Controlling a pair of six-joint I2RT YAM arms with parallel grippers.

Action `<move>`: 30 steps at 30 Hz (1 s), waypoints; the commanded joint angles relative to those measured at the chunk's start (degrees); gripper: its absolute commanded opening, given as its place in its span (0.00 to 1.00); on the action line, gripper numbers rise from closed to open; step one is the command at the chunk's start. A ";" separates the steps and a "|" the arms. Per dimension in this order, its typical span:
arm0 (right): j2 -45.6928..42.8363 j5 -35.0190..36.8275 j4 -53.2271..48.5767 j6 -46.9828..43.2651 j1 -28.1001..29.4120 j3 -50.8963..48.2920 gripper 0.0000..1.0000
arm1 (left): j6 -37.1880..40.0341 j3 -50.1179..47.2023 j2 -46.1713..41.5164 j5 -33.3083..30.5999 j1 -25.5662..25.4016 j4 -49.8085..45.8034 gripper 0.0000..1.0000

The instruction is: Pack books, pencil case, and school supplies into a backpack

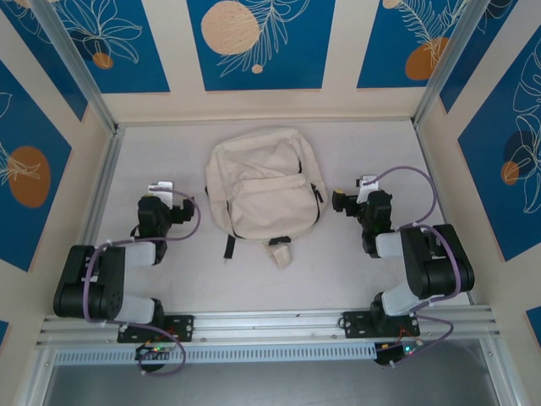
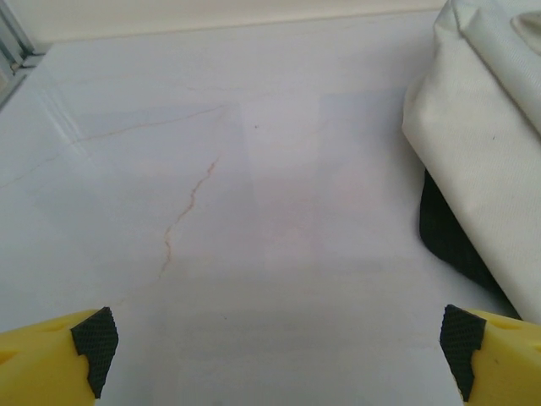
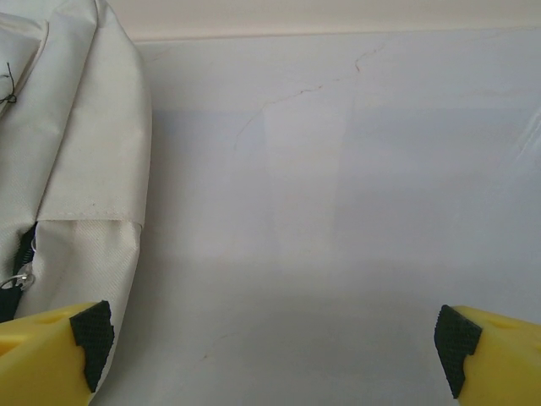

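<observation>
While the backpack (image 1: 258, 190) lies flat in the middle of the table (image 1: 169, 283), you have both grippers spread wide with nothing in them.

Your left gripper (image 2: 275, 351) sits low over bare tabletop just left of the bag, its black pads (image 2: 95, 342) far apart. The cream fabric shows at the right edge of its wrist view, with a black strip (image 2: 448, 237) beneath it. Your right gripper (image 3: 275, 351) sits likewise on the other side, fingers just as wide, with the bag's side at the left edge of its view. From above, the bag rests front pocket (image 1: 270, 207) up between the two arms, touching neither, a black strap (image 1: 228, 245) and a cream tab (image 1: 281, 254) trailing from its near end. Whether the main zip is open cannot be told.
</observation>
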 commanded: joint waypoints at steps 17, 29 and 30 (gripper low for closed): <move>0.30 -1.08 -1.51 2.12 -2.47 2.51 0.99 | 1.30 2.56 6.23 -1.22 -1.29 5.42 1.00; 0.30 -1.87 -1.81 2.28 -2.80 2.60 0.99 | 2.30 3.41 6.50 1.07 -1.39 4.10 1.00; 0.30 -1.77 -1.78 2.23 -2.80 2.56 0.99 | 2.26 3.59 6.60 1.13 -1.39 3.82 1.00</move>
